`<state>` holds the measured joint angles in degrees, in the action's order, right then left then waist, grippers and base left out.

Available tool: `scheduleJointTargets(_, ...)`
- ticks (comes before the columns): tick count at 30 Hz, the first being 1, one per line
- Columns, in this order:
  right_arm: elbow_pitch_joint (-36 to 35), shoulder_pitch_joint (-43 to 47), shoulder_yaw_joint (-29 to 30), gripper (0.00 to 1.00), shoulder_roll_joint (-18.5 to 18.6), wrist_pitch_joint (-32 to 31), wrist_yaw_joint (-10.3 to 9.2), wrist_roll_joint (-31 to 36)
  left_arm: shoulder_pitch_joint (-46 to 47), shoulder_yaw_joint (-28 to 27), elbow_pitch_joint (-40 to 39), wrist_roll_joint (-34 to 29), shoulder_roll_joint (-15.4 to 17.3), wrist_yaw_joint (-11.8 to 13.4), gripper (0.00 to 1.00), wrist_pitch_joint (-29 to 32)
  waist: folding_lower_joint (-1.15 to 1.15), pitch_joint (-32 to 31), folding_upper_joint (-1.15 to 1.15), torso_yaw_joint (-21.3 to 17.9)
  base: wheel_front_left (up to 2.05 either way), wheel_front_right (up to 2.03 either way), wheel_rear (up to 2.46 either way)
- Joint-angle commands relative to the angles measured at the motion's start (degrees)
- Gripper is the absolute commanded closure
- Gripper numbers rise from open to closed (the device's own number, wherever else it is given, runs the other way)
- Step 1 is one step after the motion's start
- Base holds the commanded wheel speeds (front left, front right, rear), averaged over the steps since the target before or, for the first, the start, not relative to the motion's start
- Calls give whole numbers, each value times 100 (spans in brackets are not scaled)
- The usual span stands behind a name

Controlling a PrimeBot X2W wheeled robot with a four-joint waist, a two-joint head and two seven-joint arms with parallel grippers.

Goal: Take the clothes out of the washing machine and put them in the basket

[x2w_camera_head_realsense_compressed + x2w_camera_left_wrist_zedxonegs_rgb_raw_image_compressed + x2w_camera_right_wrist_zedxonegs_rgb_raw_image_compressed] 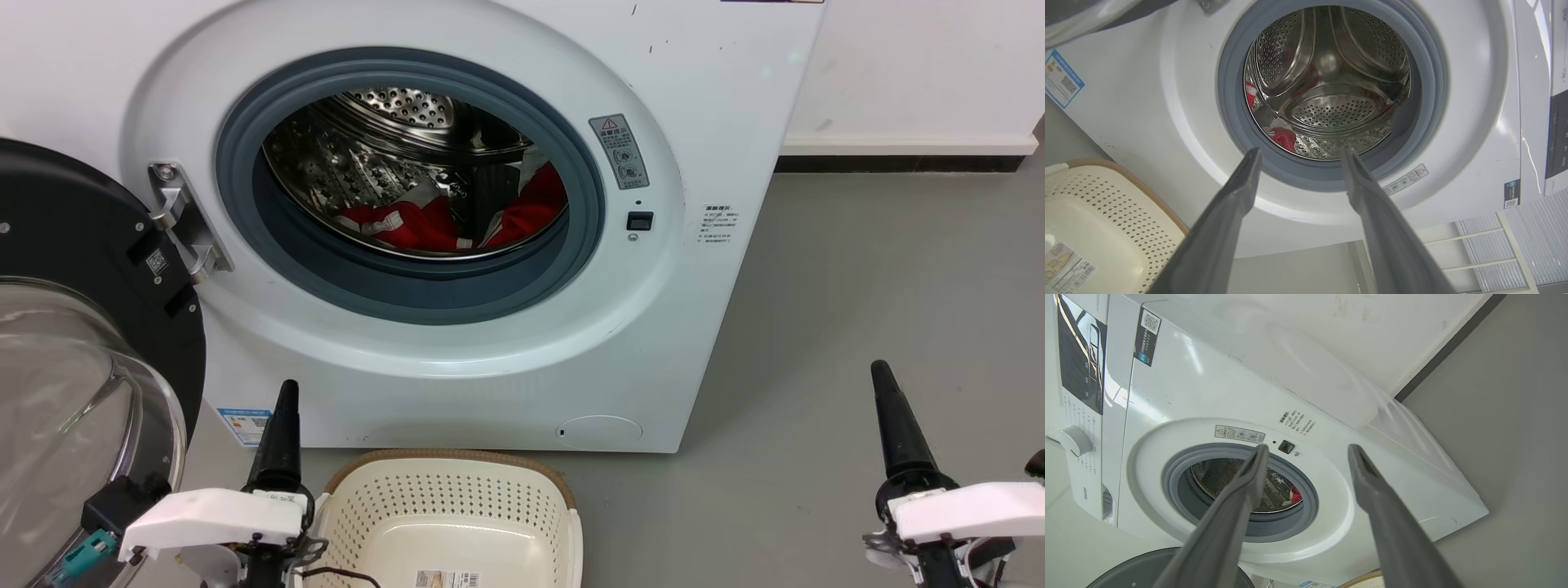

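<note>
Grey floor is carrying the washer, basket sitting empty before it. Clothes are lying in its drum, likely soft, light; I'm favouring a raised fold. My left tool and right tool are gaping empty.

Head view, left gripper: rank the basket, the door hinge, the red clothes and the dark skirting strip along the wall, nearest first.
From the left gripper:
1. basket, just to its right.
2. door hinge, above it on the washing machine.
3. red clothes, deep inside, further right.
4. skirting strip, far right, behind the machine.
</note>
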<state>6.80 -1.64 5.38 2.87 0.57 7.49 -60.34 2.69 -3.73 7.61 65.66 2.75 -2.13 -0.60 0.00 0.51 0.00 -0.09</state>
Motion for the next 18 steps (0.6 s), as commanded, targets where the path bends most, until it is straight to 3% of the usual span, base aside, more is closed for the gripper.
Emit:
scheduleJointTargets(1,-160,-12,-20,0,9,55,1,268,48,37,-145,-227,12,38,0,-54,0,1,0,0,0,0,0)
scheduleJointTargets(18,-545,225,-151,0,8,407,1,2074,-126,239,-453,-1646,14,208,0,-402,0,-7,0,12,0,0,0)
